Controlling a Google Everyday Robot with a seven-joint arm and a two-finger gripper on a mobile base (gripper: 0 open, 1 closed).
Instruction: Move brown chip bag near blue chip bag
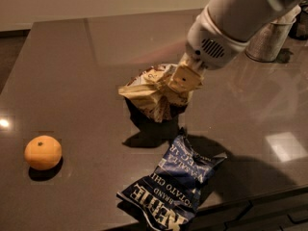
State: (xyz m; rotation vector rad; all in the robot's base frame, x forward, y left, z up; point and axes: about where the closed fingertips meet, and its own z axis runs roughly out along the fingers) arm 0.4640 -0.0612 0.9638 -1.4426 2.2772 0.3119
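Note:
The brown chip bag (151, 94), tan and cream with a dark brown panel, hangs crumpled just above the dark table, its shadow beneath it. My gripper (185, 81) comes down from the upper right on a thick white arm and is opening at the bag's right side. The blue chip bag (174, 183), navy foil with white lettering, lies flat near the table's front edge, just below and slightly right of the brown bag, a short gap between them.
An orange (43, 152) sits on the dark table (86, 71) at the front left. A metal cup (269, 41) stands at the back right, partly behind the arm. The table's front edge runs close under the blue bag.

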